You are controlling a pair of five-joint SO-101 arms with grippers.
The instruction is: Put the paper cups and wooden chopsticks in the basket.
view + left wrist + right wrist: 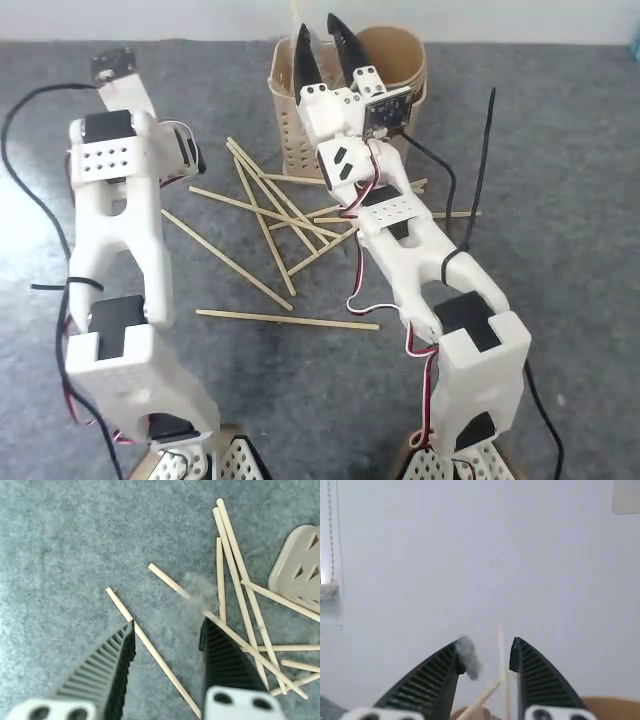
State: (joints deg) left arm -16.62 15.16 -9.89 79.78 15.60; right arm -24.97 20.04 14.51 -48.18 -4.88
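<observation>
Several wooden chopsticks (270, 215) lie scattered on the grey carpet, one apart at the front (287, 319). The beige perforated basket (288, 130) stands at the back with a brown paper cup (400, 55) in it. My right gripper (325, 45) hangs open above the basket; in its wrist view the right gripper (488, 645) has pale chopsticks (501, 672) showing between its fingers, touching neither. My left gripper (167, 635) is open and points down at the carpet, straddling one chopstick (150, 647) at the left of the pile.
A corner of the basket (300, 565) lies close to the left gripper's reach. A black cable (480, 170) runs along the right arm. The cup's rim (612, 705) sits under the right gripper, with a white wall behind.
</observation>
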